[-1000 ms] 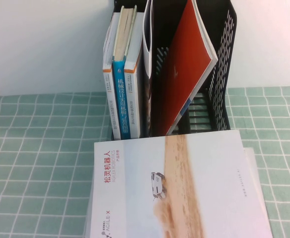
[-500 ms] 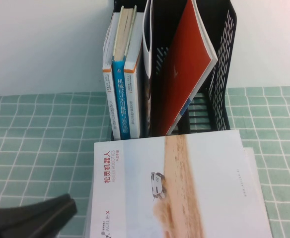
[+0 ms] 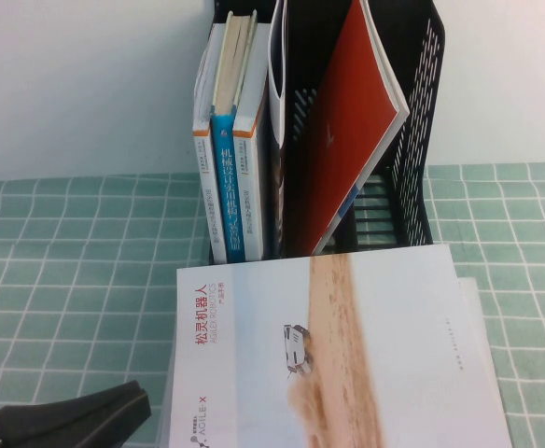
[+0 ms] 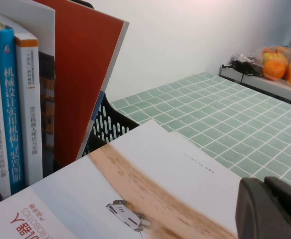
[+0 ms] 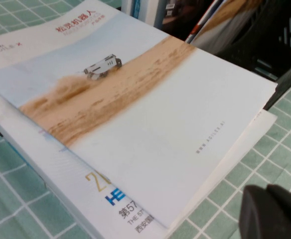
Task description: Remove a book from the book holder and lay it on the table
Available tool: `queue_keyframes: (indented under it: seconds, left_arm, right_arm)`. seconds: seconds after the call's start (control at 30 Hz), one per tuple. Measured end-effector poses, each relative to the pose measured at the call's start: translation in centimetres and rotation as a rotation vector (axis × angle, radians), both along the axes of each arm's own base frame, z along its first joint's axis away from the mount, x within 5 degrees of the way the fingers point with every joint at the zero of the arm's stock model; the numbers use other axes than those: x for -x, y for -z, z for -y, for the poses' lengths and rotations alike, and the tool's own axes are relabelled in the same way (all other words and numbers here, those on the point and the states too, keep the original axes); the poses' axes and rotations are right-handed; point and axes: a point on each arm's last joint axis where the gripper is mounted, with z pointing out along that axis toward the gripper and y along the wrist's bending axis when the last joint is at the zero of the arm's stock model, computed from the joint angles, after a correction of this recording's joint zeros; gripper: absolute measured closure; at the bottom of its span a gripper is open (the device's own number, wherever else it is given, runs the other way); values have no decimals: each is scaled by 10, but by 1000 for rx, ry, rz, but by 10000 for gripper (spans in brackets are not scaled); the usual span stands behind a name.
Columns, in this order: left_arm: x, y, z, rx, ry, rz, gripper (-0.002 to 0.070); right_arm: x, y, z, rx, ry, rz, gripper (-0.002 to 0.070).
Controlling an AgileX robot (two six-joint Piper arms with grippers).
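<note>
**Magazine lies flat on tabletop before rack**

The book [image 3: 338, 355], a thin white magazine with a sandy band, a small white vehicle and red title characters, lies face up on the tabletop [image 3: 67, 261], a pale green cloth with a white grid. Its far edge sits just in front of the holder [image 3: 412, 121], a tall black rack with perforated sides. The book rests on top of a second white magazine [image 5: 130, 209] with blue lettering, whose edges show along the book's right side and near corner.

Inside the holder, a red book [image 3: 347, 121] leans at a slant in the right-hand slot, while three upright volumes [image 3: 230, 177], one with a blue spine between two white ones, stand pressed together in the left slot.

The left pincer [image 3: 67, 420] shows as a dark shape at the near left corner of the high view, close beside the book's left edge and not holding it; whether its fingers are wide or narrow cannot be told. In the left wrist view a dark fingertip [image 4: 270, 209] sits at the frame's corner, over the book's cover.

The right pincer [image 5: 272, 211] appears only in its own wrist view, as a dark tip above the cloth, near the corner of the lower magazine; its opening cannot be told either.

In the left wrist view, oranges [image 4: 282, 64] sit on a ledge beyond the tabletop.
</note>
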Motion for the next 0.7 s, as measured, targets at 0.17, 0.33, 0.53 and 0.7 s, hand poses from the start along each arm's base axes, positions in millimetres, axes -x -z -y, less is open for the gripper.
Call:
queue_keyframes:
  seconds: [0.17,0.33,0.53,0.7]
  left_arm:
    - [0,0,0,0,0,0,677]
    - [0,0,0,0,0,0,678]
    - [-1,1,-1,-8,-12,-7,677]
    - [-2,9,-16,-49,-125,-91,678]
  right_arm:
    - [0,0,0,0,0,0,673]
    - [0,0,0,2,2,-2,673]
    - [0,0,0,1,2,-3,673]
    - [0,1,0,3,2,-4,673]
